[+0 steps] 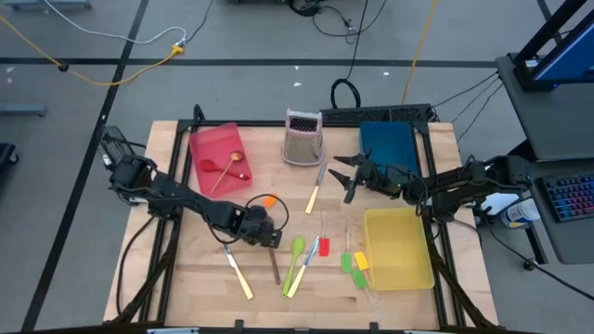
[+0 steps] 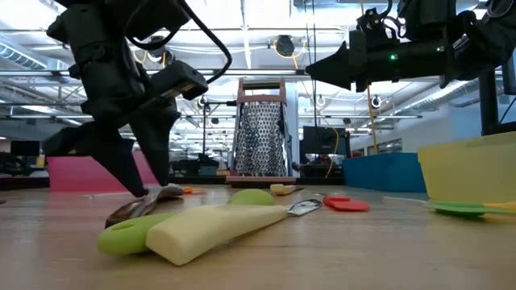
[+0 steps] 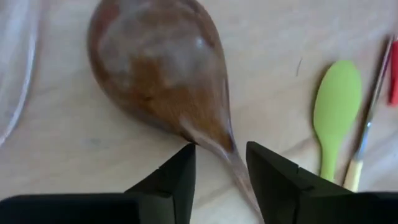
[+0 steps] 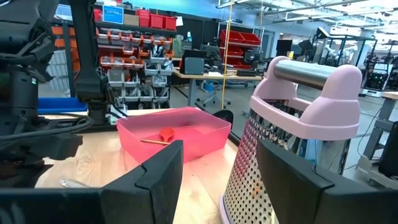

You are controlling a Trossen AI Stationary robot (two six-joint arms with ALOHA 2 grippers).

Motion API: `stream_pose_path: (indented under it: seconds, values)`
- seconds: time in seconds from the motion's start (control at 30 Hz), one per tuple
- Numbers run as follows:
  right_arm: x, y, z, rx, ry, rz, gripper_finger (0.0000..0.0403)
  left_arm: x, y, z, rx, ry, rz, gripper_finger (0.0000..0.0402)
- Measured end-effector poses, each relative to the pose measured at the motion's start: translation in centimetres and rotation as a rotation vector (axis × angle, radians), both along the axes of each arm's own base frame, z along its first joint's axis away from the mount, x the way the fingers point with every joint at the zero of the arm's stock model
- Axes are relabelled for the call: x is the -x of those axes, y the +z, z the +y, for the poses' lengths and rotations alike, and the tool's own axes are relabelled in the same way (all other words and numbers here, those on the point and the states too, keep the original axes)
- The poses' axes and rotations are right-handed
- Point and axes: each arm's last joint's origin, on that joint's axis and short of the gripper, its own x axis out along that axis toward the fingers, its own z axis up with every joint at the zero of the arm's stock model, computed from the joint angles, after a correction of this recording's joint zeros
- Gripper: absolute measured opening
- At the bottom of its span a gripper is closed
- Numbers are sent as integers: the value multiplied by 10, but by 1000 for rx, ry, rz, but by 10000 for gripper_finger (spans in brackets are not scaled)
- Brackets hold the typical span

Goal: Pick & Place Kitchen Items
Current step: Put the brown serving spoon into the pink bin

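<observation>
A brown spoon [image 3: 161, 68] lies flat on the wooden table [image 1: 186, 278], near the middle. My left gripper [image 3: 221, 180] points steeply down over it, open, one finger on each side of the spoon's thin neck [image 3: 227, 146]; no touch shows. In the high view the gripper [image 1: 266, 237] hides the spoon's bowl and only the handle [image 1: 275, 264] sticks out toward the near edge. In the low view its fingertips [image 2: 149, 187] reach the tabletop. My right gripper [image 1: 345, 176] hangs open above the table, pointing level at the metal grater [image 4: 292, 124].
A red tray [image 1: 200, 144] at the far left holds two spoons. A blue tray [image 1: 388, 144] and a yellow tray [image 1: 399, 246] stand at the right. Loose on the table: a green spoon [image 1: 295, 255], knives [image 1: 237, 271], spatulas [image 1: 348, 262], an orange spatula [image 1: 269, 199].
</observation>
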Motion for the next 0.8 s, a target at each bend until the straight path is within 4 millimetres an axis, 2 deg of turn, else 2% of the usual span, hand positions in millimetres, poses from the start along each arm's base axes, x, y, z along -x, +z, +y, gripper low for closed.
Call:
stream_pose_path:
  seconds: [0.2,0.33,0.6,0.7,0.8]
  values:
    - [0,0,0,-3,0,1,196,0,-1,10,-44,-18,23,153]
    - [0,-2,0,-6,1,17,196,3,-2,20,-123,-128,72,152]
    - [0,-4,0,-12,1,36,196,-3,-2,58,-271,-264,80,152]
    - [0,-6,0,-15,1,64,196,-3,-2,65,-249,-300,78,152]
    - [0,-7,0,-23,1,72,196,-3,0,64,-225,-265,77,152]
